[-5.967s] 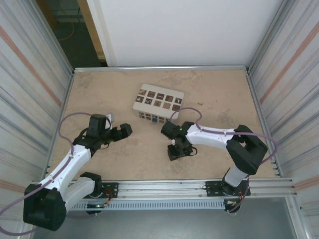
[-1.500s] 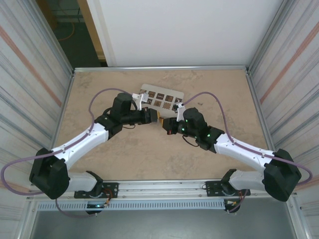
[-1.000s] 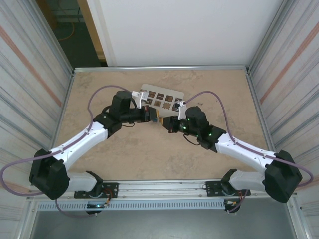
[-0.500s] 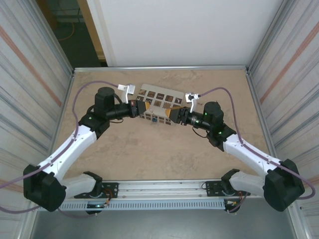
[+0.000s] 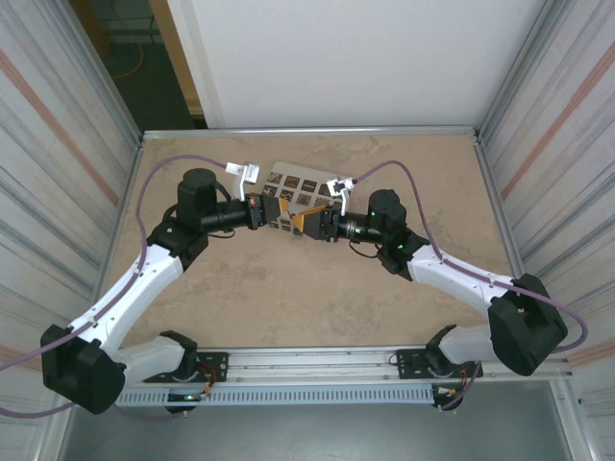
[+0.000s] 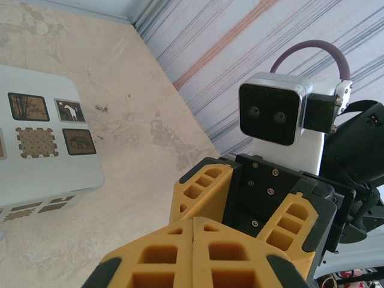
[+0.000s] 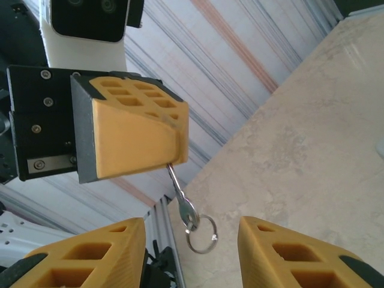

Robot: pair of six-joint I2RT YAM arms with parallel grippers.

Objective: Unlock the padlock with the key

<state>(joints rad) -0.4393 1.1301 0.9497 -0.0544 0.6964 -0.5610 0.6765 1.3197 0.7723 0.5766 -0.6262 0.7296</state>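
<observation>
The key (image 7: 188, 211) is a thin silver blade with a small ring (image 7: 202, 235) hanging from it. My left gripper (image 7: 172, 159) is shut on the blade's upper end, and the key dangles below its yellow fingers. My right gripper (image 7: 192, 233) is open, with one fingertip on each side of the key's ring and not touching it. From above, the left gripper (image 5: 276, 213) and right gripper (image 5: 306, 223) meet tip to tip in front of the white box (image 5: 309, 192). The left wrist view has its own fingers (image 6: 168, 255) pressed together. The padlock is hidden.
The white box (image 6: 42, 150) with dark square tags stands at the back middle of the tan table (image 5: 288, 298). Purple cables (image 5: 159, 178) arch over both arms. Striped walls (image 5: 58, 192) close in both sides, and a rail (image 5: 317, 360) runs along the near edge.
The right gripper has opened from nearly shut. Both grippers pulled apart and rose toward the box, then the right one moved left again up to the left gripper. The left stays shut.
</observation>
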